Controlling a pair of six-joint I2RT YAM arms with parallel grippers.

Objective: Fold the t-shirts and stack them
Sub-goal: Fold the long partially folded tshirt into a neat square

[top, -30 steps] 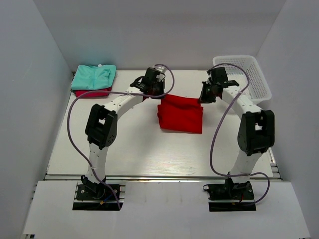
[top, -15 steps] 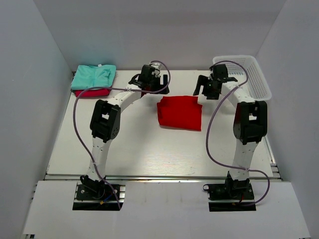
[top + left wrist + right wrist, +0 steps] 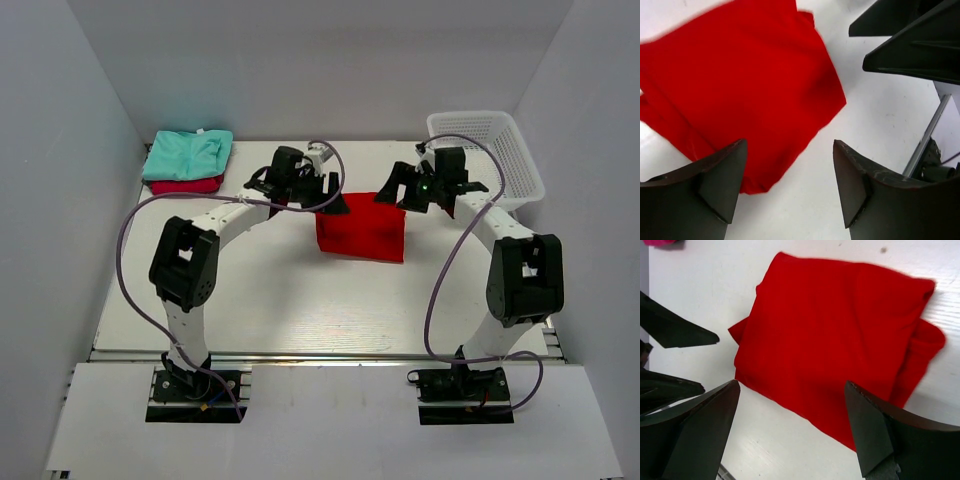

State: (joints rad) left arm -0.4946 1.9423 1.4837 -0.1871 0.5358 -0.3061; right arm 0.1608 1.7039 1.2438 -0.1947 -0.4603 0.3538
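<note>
Both jaws spread; red t-shirt point(image 3: 361, 228) seemingly folded.

Red t-shirt point(image 3: 361, 226) folded flat mid-table; mint t-shirt point(image 3: 188, 153) stacked on crimson-pink t-shirt point(image 3: 186, 186), far-left corner

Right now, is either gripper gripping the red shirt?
No, the left gripper and right gripper both stand open, with the red shirt lying free below.

No readable text, no labels, brands or numbers
</note>
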